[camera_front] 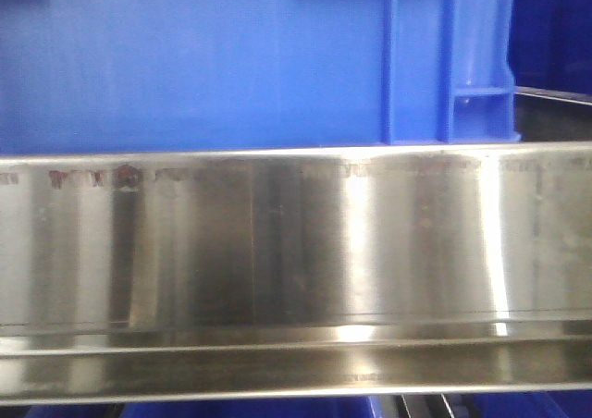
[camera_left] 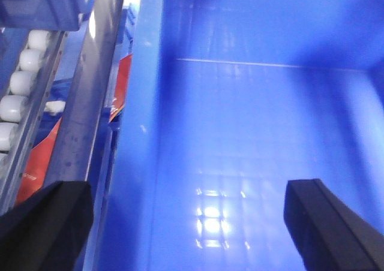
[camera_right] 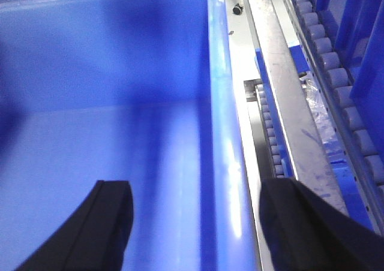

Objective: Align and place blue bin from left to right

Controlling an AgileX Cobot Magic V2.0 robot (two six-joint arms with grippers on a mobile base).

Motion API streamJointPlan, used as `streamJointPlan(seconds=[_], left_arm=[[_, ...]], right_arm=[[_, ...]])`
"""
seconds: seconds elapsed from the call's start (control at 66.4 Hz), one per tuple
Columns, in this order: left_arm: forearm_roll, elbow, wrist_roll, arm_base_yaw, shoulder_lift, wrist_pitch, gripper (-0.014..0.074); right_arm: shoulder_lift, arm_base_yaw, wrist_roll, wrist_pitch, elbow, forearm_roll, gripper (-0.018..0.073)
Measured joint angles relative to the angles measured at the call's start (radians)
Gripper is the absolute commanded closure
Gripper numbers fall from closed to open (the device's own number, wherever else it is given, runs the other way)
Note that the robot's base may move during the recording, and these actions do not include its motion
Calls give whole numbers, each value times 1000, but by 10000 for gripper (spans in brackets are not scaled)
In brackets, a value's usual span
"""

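Straddling the left wall of the 1 blue bin (camera_left: 240,133), the left gripper (camera_left: 185,190) holds its 2 black fingers (camera_left: 45,223) wide apart in the left wrist view. 1 finger sits at 7 o'clock outside the wall and 1 at 5 o'clock above the bin's glossy floor, neither touching plastic. Beyond that wall, from 9 to 11 o'clock, run 1 grey metal rail (camera_left: 90,91) and 1 row of white rollers (camera_left: 18,85), at least 5 in sight. An orange-red panel (camera_left: 121,82) shows between rail and bin.

From the front camera the bin fills 10 to 1 o'clock, with 2 raised ribs (camera_front: 393,57) at 1 o'clock. Its lower edge meets the top of 1 polished steel beam (camera_front: 296,242) crossing the whole view at the centre.

In the right wrist view the right gripper (camera_right: 198,190) is likewise spread across the bin's right wall. 1 finger is at 7 o'clock inside the bin and 1 at 5 o'clock outside, just beside the rim; whether it touches cannot be told. Past the rim, from 1 to 4 o'clock, lie 2 rows of grey rollers (camera_right: 327,61). 1 small black knob (camera_right: 238,9) sits at 12 o'clock.
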Motion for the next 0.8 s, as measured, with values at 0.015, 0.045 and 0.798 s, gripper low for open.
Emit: streamJointPlan(seconds=[0.015,0.045,0.798], left_arm=[[0,0,0,0,-6,0,48],[2,0,0,0,-15,0,49],[2,0,6,0,-221,17,707]], right_arm=[[-2,0,-2,0,0,0,214],[-7,0,-7,0,0,0,224],[-205,61,-152,-40,0,-2,637]])
